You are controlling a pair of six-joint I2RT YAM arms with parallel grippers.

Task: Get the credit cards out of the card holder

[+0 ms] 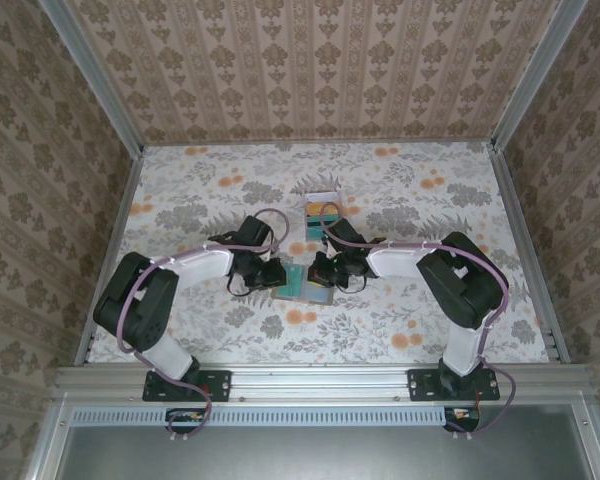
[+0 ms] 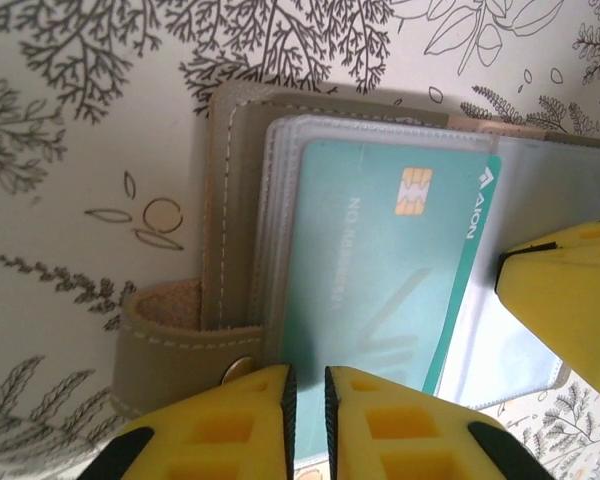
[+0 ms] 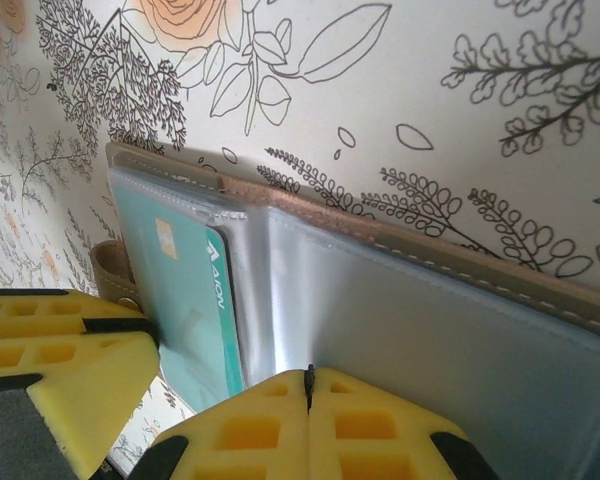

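So the left gripper [image 2: 307,385] is sitting right at the near short edge of the teal card [image 2: 380,270]. Its yellow fingers [image 2: 230,425] are almost together, with just a thin slit between them, and the card's edge runs down into that slit. The slit looks a bit wider than the card, so I'd call it straddling rather than a real pinch.

The card lies flat under a clear sleeve [image 2: 525,340] in the open card holder [image 2: 225,200], chip side up. Its long axis points straight away from those fingers, so the likely pull is back along that line toward the left wrist. (The strip with the logo looks uncovered on the fold side, so the pocket might actually open that way; can't tell.)

The right gripper [image 3: 308,378] is closed on the other clear page beside the card, apparently holding the holder in place. From above, the holder [image 1: 302,283] is between the two arms, and the left is clearly the closer one to the card.
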